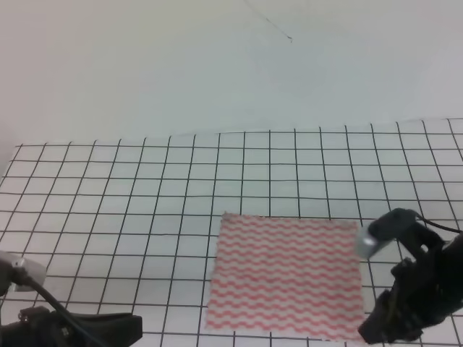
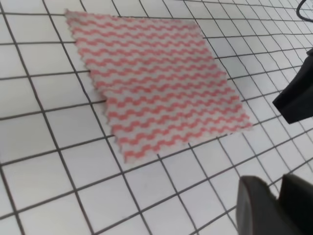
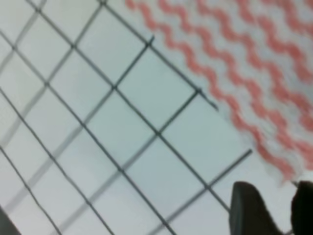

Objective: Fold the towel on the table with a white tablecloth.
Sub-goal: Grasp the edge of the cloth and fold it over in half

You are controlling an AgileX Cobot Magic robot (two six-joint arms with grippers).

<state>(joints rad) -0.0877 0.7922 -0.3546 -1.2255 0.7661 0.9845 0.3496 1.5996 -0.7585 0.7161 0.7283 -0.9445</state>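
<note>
The towel (image 1: 286, 278), with pink-red and white wavy stripes, lies flat and unfolded on the white gridded tablecloth (image 1: 145, 188) that covers the table. My right gripper (image 1: 370, 331) is low at the towel's near right corner. In the right wrist view its fingertips (image 3: 249, 210) stand slightly apart, and the towel's corner (image 3: 286, 174) lies just beyond the gap, outside it. My left gripper (image 1: 136, 325) rests near the front edge, well left of the towel. In the left wrist view its fingers (image 2: 261, 205) are pressed together with nothing between them, and the towel (image 2: 156, 83) lies ahead.
A plain white wall (image 1: 217, 65) rises behind the table. The right arm's dark body (image 2: 298, 98) shows at the right edge of the left wrist view. Bare gridded cloth surrounds the towel on all sides.
</note>
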